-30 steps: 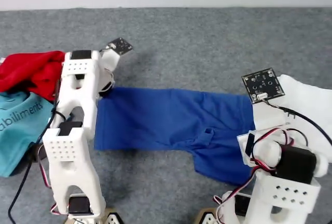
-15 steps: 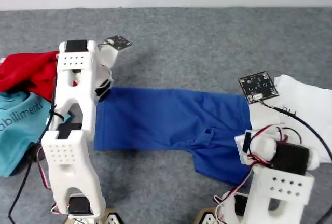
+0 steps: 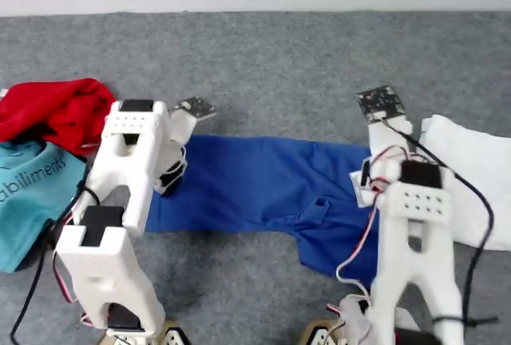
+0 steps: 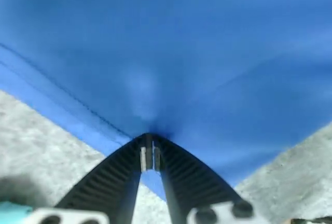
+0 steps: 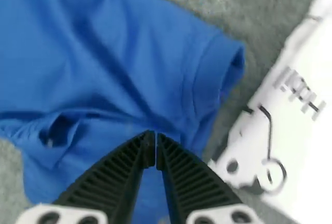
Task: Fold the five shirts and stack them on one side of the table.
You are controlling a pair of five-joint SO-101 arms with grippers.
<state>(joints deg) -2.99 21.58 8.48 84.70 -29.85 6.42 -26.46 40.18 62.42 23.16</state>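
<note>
Left arm (image 3: 120, 193) and right arm (image 3: 411, 233) stretch forward, wrists bent down; left gripper (image 4: 149, 154) is closed over the shirt (image 4: 207, 53), right gripper (image 5: 155, 149) is closed.

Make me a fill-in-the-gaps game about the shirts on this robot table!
The red shirt and the teal shirt sit on the ____ side of the table.
The white shirt sits on its ____ side.
The left gripper is shut over the blue shirt, which lies spread in the ____ of the table.
Missing words: left, right, middle.
</note>
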